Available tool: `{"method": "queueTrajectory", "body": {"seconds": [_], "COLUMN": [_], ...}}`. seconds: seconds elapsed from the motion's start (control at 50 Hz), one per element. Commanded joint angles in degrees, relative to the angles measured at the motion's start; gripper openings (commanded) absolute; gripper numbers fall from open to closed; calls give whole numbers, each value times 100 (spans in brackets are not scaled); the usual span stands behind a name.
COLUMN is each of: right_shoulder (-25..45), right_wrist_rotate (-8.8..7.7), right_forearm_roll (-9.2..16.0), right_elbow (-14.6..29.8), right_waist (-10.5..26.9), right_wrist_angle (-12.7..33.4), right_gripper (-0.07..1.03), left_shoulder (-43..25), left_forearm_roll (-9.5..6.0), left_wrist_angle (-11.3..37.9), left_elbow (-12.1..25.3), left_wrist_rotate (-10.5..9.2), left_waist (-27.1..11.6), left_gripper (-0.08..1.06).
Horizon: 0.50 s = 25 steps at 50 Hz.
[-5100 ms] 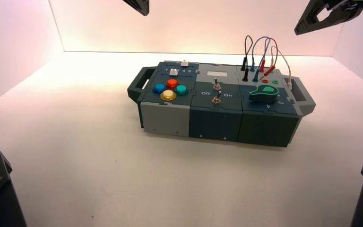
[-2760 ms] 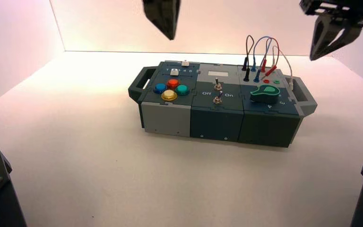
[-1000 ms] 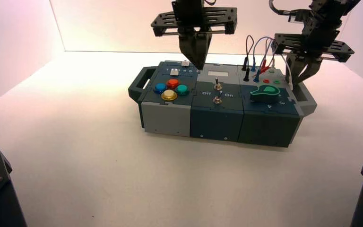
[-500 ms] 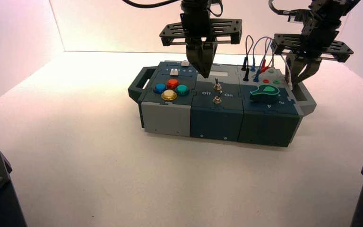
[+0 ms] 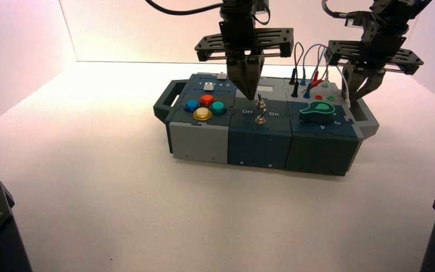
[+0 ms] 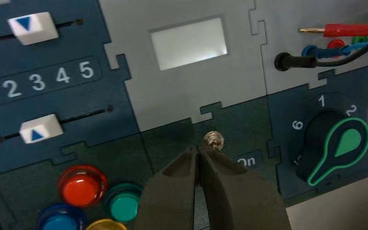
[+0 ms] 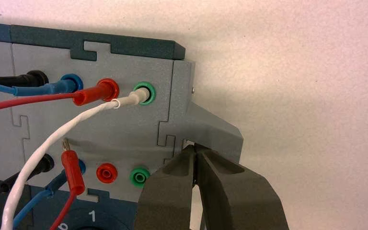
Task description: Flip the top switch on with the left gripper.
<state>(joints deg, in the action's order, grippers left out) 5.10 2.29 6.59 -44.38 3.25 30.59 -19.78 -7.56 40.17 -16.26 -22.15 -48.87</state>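
The top switch is a small silver toggle on the middle dark panel of the box, just above its twin, the lower switch. My left gripper hangs over that panel, shut to a V point, its tip close beside the top switch on the "Off" side. In the left wrist view the shut tips are right next to the toggle's silver head, with the "On" label just beyond; the lower toggle is hidden under the fingers. My right gripper is shut and empty at the box's right end.
Left of the switches are round coloured buttons and two white sliders. A small white display lies behind the switches. A green-rimmed knob and plugged wires are on the right. The right gripper's tips are by the grey handle.
My left gripper came down from above and moved right, until its shut tip is beside the top switch. The right gripper has come down to the box's right end.
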Motion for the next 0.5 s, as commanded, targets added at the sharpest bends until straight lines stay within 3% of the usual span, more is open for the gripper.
{"method": "queueTrajectory", "body": {"seconds": [0.02,0.5], "right_shoulder": [35,35], "right_wrist_rotate": [-18,-18], "right_forearm_roll": [-18,-18], "right_elbow": [70,53], "right_waist": [-35,-35], "right_wrist_angle": [-149,-149], "right_gripper": [-2,-2], "left_shoulder": [105,-88], "left_forearm_roll": [-62,-158], "left_wrist_angle": [0,264], "left_elbow": [176,580], "left_wrist_rotate": [44,79], "left_waist": [-26,-255], "left_gripper": [-3,-3]}}
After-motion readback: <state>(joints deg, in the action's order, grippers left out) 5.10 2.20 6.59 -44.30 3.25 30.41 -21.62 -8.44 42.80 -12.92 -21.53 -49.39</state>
